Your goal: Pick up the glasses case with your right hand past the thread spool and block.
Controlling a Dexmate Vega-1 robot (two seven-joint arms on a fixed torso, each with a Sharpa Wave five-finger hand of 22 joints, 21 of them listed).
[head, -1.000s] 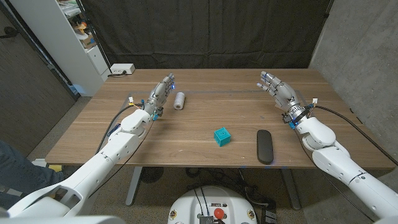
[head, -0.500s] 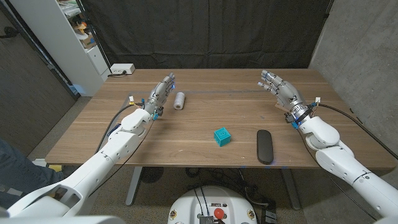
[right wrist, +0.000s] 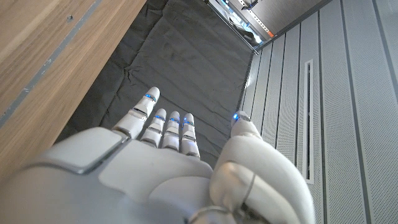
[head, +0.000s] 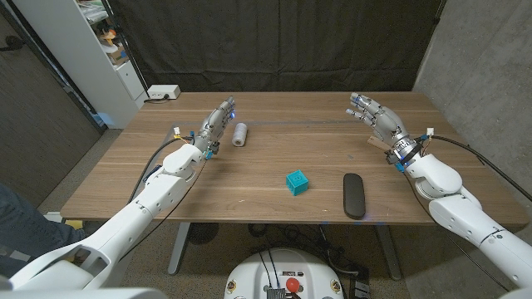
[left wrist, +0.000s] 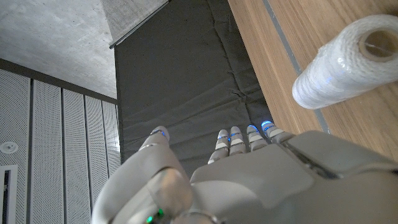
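The black glasses case [head: 354, 195] lies near the table's front edge, right of centre. A teal block [head: 296, 181] sits just left of it. A white thread spool [head: 240, 134] lies on its side farther back on the left, also in the left wrist view [left wrist: 348, 62]. My right hand [head: 375, 118] is raised at the far right, well behind the case, fingers spread and holding nothing; its back appears in the right wrist view [right wrist: 168, 162]. My left hand [head: 215, 124] stands beside the spool, fingers extended and empty, also seen from behind [left wrist: 249, 174].
The wooden table [head: 274, 162] has bare surface in the middle. A white box [head: 163, 92] with a cable sits at the back left corner. A white shelf unit [head: 100, 50] stands beyond the left side. Black curtain hangs behind.
My right hand and forearm have drifted slightly to the right and back. The left hand, spool, block and case have stayed put.
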